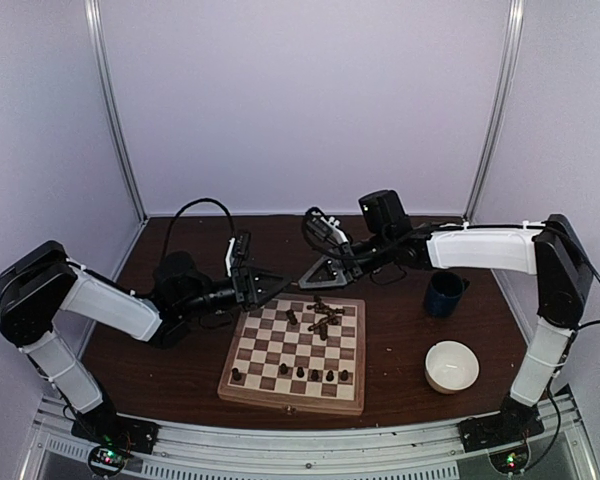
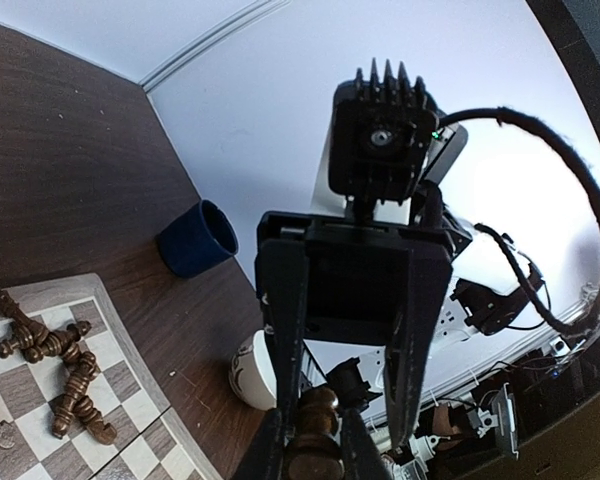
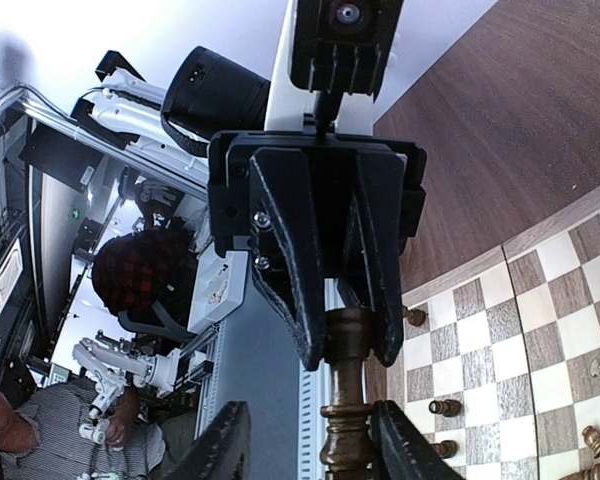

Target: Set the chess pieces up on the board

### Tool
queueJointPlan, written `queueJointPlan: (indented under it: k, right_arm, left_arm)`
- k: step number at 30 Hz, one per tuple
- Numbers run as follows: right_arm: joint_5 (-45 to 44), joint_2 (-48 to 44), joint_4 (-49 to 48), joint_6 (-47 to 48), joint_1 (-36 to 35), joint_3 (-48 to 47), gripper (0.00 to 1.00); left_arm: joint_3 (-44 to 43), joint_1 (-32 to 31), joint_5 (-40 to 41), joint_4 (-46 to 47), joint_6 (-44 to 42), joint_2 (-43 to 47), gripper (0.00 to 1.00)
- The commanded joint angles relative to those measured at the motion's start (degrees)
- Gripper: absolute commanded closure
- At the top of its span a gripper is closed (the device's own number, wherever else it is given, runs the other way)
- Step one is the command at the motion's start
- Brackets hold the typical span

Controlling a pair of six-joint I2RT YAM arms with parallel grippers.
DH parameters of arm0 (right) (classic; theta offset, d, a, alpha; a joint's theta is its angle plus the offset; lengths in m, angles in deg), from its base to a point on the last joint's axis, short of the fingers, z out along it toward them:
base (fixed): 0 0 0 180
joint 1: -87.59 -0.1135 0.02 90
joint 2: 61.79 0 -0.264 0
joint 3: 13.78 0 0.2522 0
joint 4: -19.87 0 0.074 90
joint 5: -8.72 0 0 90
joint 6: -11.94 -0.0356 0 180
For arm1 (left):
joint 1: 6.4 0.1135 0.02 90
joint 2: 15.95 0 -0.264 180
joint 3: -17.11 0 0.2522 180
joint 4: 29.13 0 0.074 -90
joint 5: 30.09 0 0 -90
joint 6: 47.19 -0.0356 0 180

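**One piece between two hands, six upright on the board**

On the left, one left hand, stretched over the far edge of the board and closed on a single held piece. A dark brown turned figurine, gripped at one end between both fingers, clear of the squares. Facing it tip to tip, one right hand, jaws apart around the other end of the same figurine. A clear gap on one side in the right wrist view; the other finger just beside it or touching, cannot tell which.

Below both hands, one board, cream and brown squares in a pale wood border, flat on the dark worktop. Along its near side, six upright pieces: one by the left corner, then a gap, then five close together running rightward. Farther back, near the middle of the far half, one lone piece, on its side. Just right of it, one heap of at least four pieces on their sides, crossed over one another; exact count hard to tell.

Right of the board and apart from it, one blue cup toward the back and one white bowl nearer the front, both upright.
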Motion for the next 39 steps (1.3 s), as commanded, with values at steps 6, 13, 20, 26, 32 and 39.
queueJointPlan:
  k: [6,13,20,26,32,39]
  right_arm:
    - [-2.55,-0.17,3.31,3.79,-0.24,-1.38,0.80]
    - [-13.09,-1.32,27.04,24.29,-0.31,-8.83,0.88]
    - [-25.74,-3.70,44.79,43.28,-2.47,-15.33,0.89]
    - [-40.13,-1.56,60.32,56.37,-10.56,-23.10,0.89]
    - [-54.40,3.81,68.66,63.48,-19.58,-29.74,0.89]
    - [-64.97,10.52,71.42,65.11,-27.74,-34.91,0.90]
  left_arm:
    - [-0.17,0.30,0.66,2.98,-0.05,-1.32,0.91]
    - [0.44,0.54,2.00,-5.78,-4.17,1.75,0.61]
    - [-0.16,1.54,8.18,-32.50,-17.04,14.38,0.50]
    - [-1.70,2.59,19.43,-54.25,-26.03,26.72,0.45]
    - [-0.61,4.45,24.41,-61.65,-27.94,33.77,0.42]
    - [0.24,4.69,25.73,-64.93,-28.38,36.63,0.41]
